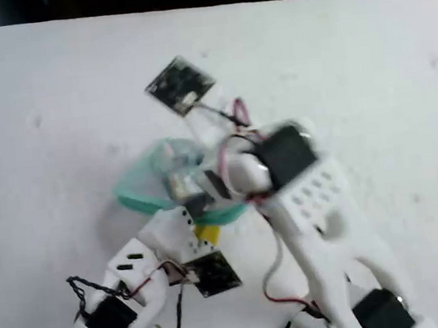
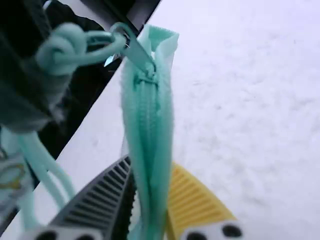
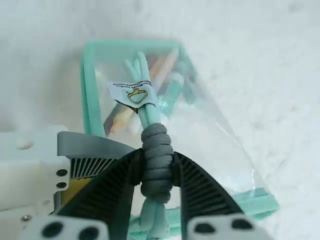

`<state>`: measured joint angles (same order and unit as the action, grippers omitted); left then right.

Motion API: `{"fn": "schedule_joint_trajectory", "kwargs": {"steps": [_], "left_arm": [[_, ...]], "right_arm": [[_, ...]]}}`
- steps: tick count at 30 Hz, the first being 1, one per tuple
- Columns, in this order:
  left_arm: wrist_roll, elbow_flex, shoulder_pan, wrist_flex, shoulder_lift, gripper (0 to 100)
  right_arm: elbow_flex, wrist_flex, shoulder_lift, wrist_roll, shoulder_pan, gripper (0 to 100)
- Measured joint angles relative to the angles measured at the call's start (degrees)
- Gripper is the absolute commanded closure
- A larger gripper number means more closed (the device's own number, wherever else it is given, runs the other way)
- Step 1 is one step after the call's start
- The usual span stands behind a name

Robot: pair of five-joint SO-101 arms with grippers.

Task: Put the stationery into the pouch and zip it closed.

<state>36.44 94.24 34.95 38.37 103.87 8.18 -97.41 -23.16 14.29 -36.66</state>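
White counter (image 1: 365,52), centre: clear pouch (image 3: 210,145) holding pencils (image 3: 122,117); left hand (image 2: 150,172) clamped on the zipper band (image 2: 147,115), right hand (image 3: 156,160) clamped on the pull cord (image 3: 145,105). Risk: with the zip seemingly near its end, further pulling may slip the cord or drag the band free.

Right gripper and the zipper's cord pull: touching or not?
Touching. The right wrist view shows the right gripper with both black fingers pressed against the grey wrap of the cord pull, no gap either side.
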Motion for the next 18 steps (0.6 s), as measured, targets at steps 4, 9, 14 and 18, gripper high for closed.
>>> {"fn": "schedule_joint_trajectory", "kwargs": {"steps": [4,9,14,18], "left_arm": [[-10.46,-2.11,0.00,-4.84,0.00,98],[-21.10,-6.33,-0.62,-5.54,-0.09,98],[-29.19,-12.22,-4.04,-0.88,-0.18,98],[-30.95,-17.41,-5.19,5.01,-0.18,98]], "right_arm": [[2.99,0.97,-3.08,-0.53,-0.35,98.0],[3.08,4.22,-3.60,-0.53,-0.44,98.0],[3.60,8.35,-4.13,-4.22,-0.44,98.0],[2.90,11.25,-4.22,-6.59,-0.44,98.0]]}}
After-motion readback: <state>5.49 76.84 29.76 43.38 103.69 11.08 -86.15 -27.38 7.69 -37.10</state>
